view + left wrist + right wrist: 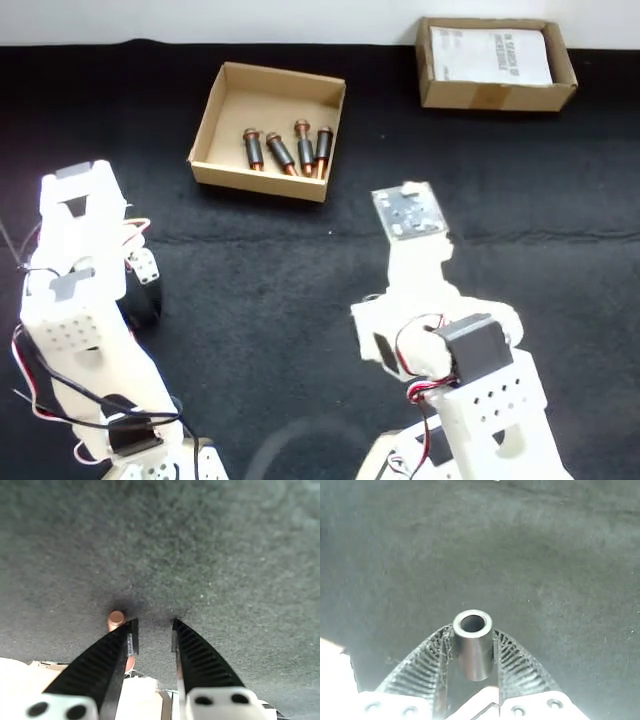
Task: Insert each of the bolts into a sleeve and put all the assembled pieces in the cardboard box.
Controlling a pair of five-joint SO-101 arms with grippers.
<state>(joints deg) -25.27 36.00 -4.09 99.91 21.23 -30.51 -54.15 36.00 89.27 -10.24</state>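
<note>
My right gripper [472, 631] is shut on a dark grey sleeve [472, 647], which stands between the fingers with its bore facing outward over the black mat. My left gripper [154, 624] is open just above the mat, with nothing in the gap between its fingers. A copper bolt [116, 618] lies partly hidden under one finger [107, 660], outside the gap. The open cardboard box [225, 100] sits at the back left of the table and holds several assembled pieces [285, 150] side by side. The left arm [75, 270] stands front left, the right arm [430, 300] front centre-right.
A second cardboard box [495, 96] with a printed sheet [490, 55] in it sits at the back right. Black mat [260, 280] stretches between the two arms and in front of the boxes.
</note>
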